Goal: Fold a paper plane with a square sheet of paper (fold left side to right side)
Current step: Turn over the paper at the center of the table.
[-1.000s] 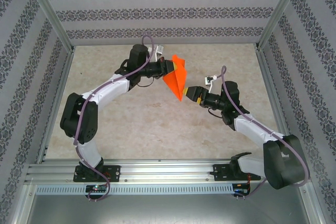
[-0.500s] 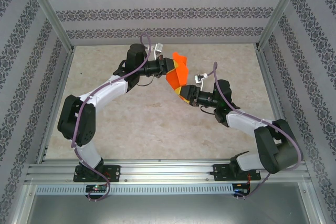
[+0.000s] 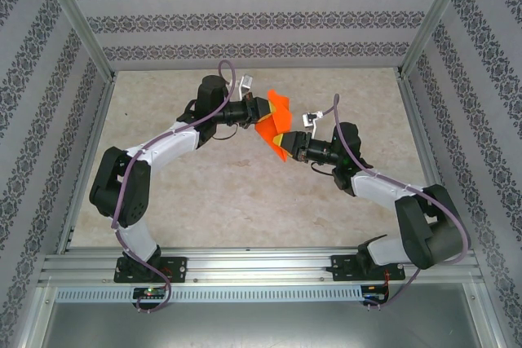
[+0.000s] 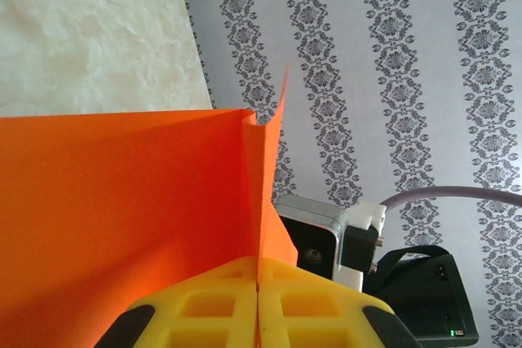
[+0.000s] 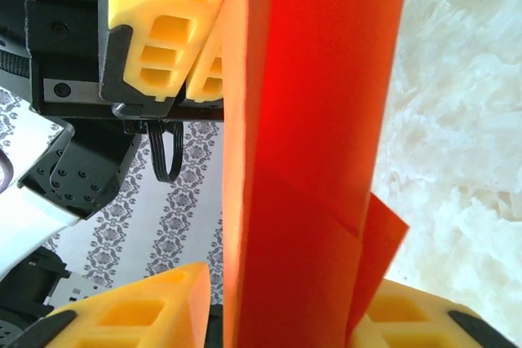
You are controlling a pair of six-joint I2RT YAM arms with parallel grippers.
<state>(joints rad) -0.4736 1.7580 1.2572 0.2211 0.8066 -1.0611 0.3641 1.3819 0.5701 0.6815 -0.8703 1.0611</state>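
The square sheet of paper (image 3: 278, 122), bright orange and folded into a pointed shape with creased flaps, hangs in the air above the middle of the table. My left gripper (image 3: 263, 109) is shut on its upper left part. In the left wrist view the yellow fingers (image 4: 204, 307) press together on a paper edge (image 4: 122, 226). My right gripper (image 3: 285, 147) is at the paper's lower tip. In the right wrist view the folded paper (image 5: 310, 160) stands between its two yellow fingers (image 5: 139, 311). A narrow gap shows beside the left finger, so these jaws are open around the paper.
The beige table (image 3: 245, 193) is enclosed by patterned walls (image 3: 261, 22) and metal posts (image 3: 77, 14). The left gripper's fingers (image 5: 163, 30) sit close above the right gripper. The right wrist's camera housing (image 4: 326, 238) shows just behind the paper.
My right gripper moved up and left to the paper's lower tip, and its jaws narrowed around it. The left gripper kept its hold while the paper shifted slightly.
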